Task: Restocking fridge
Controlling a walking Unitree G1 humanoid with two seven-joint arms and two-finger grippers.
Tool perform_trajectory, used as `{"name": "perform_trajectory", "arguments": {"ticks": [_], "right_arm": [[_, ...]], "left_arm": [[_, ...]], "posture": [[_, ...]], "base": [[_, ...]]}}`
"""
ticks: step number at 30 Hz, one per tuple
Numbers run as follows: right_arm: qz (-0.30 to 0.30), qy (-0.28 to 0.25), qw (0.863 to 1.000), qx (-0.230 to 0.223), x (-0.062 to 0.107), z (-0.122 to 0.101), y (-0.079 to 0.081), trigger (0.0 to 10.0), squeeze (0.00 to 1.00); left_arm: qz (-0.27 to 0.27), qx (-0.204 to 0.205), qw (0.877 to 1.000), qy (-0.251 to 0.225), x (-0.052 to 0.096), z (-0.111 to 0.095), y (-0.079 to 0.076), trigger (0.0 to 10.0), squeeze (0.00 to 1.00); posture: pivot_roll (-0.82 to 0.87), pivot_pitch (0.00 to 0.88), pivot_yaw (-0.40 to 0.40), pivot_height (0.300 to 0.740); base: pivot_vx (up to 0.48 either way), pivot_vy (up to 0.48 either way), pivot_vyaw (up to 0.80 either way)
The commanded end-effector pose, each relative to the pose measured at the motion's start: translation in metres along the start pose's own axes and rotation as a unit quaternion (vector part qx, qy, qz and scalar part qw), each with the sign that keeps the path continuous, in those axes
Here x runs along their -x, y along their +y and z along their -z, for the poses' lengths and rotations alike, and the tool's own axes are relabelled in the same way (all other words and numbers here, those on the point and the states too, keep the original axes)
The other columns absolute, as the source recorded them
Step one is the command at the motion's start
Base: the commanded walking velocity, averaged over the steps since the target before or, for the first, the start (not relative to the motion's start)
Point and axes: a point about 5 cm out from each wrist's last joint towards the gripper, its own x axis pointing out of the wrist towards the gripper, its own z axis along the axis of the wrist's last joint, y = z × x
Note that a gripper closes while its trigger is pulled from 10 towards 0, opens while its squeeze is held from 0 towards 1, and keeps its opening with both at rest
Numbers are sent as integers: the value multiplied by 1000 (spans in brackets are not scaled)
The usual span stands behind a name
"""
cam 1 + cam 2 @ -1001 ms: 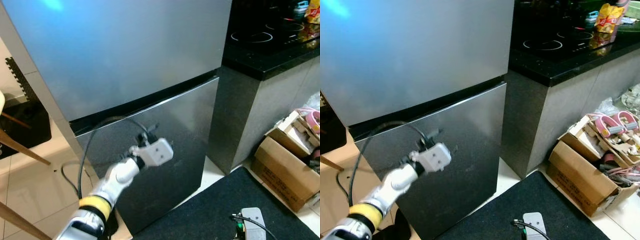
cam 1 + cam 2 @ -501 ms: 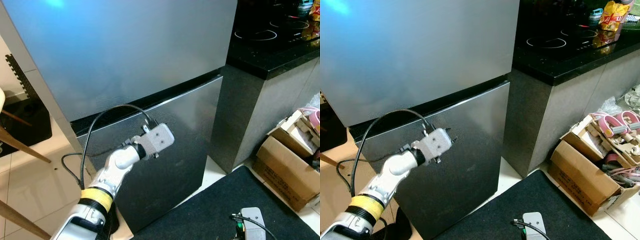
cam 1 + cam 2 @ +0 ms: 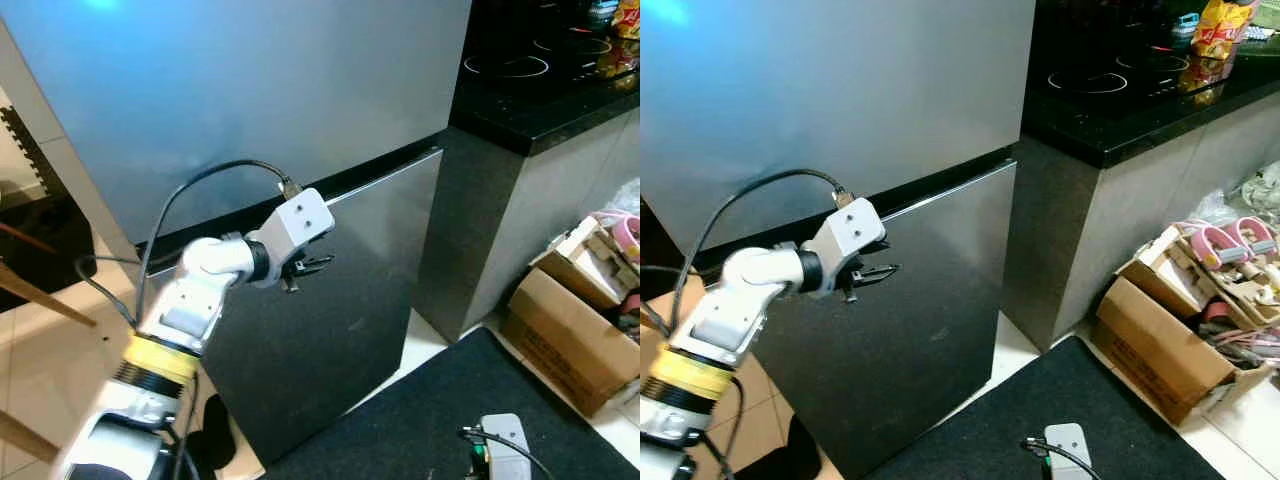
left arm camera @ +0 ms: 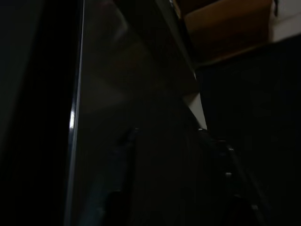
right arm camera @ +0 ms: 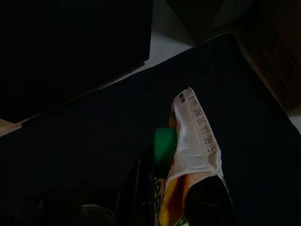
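Fridge door seam beside raised left gripper, fingers narrowly parted.

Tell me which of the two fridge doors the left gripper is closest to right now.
The lower, darker door. The left gripper hovers just below the black gap that separates it from the lighter upper door.

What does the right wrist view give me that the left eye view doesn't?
The right wrist view brings a white carton with a green cap and printed date code, held between the right gripper's black fingers above the dark floor mat. The left eye view brings the left gripper, raised before the grey fridge's lower door just under the door seam, plus the black hob counter and brown cardboard box. Both share the mat and pale floor.
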Motion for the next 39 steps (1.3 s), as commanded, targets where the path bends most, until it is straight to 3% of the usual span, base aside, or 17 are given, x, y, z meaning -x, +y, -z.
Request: {"name": "perform_trajectory", "arguments": {"ticks": [1,2,3,9,10,11,16,22,23,25,34,35,36,37,39], "right_arm": [[-2,4,1000,2,0,1,0,10000,0],[-2,4,1000,2,0,1,0,10000,0],[-1,4,1000,2,0,1,0,10000,0],[-1,4,1000,1,0,2,0,10000,0],[-1,4,1000,1,1,2,0,10000,0],[-2,4,1000,1,1,2,0,10000,0],[-3,4,1000,2,1,2,0,10000,0],[-3,3,1000,4,1,2,0,10000,0],[-3,3,1000,4,1,2,0,10000,0],[-3,3,1000,4,1,2,0,10000,0],[-3,3,1000,3,1,3,1,10000,0],[-3,3,1000,3,1,3,1,10000,0],[-3,2,1000,3,1,3,1,10000,0],[-3,2,1000,3,1,3,0,10000,0],[-3,2,1000,3,1,3,0,10000,0]], "left_arm": [[17,-8,1000,13,7,-4,1,10000,1000],[17,-8,1000,13,7,-4,1,10000,1000],[17,-43,998,40,16,-10,6,10000,1000],[5,-74,993,93,32,-17,14,10000,1000],[3,-73,991,115,39,-19,15,10000,286],[0,-72,990,123,41,-18,15,10000,0],[-12,-82,977,194,51,-9,14,10000,0],[-42,-138,949,280,61,11,21,10000,0],[-42,-138,949,280,61,11,21,10000,0],[-60,-166,928,328,65,24,26,10000,0],[-55,-143,926,345,63,32,20,10000,0],[-54,-134,928,342,62,32,19,10000,373],[-52,-129,930,340,61,32,18,10000,808],[-50,-123,932,337,59,32,17,10000,1000],[-48,-111,936,332,57,32,15,10000,1000]], "posture": [[-71,56,41,740],[-71,56,41,740],[-71,56,41,740],[-71,56,41,740],[-71,56,41,740],[-71,56,41,740],[-71,56,41,740],[-72,51,42,740],[-72,51,42,740],[-72,50,41,740],[-73,55,43,740],[-73,57,43,740],[-73,57,43,740],[-73,57,43,740],[-74,59,43,740]], "base": [[0,0,0],[0,0,0],[0,0,0],[0,0,0],[0,0,0],[0,0,0],[0,0,0],[0,0,0],[0,0,0],[0,0,0],[0,0,0],[0,0,0],[0,0,0],[0,0,0],[0,0,0]]}}
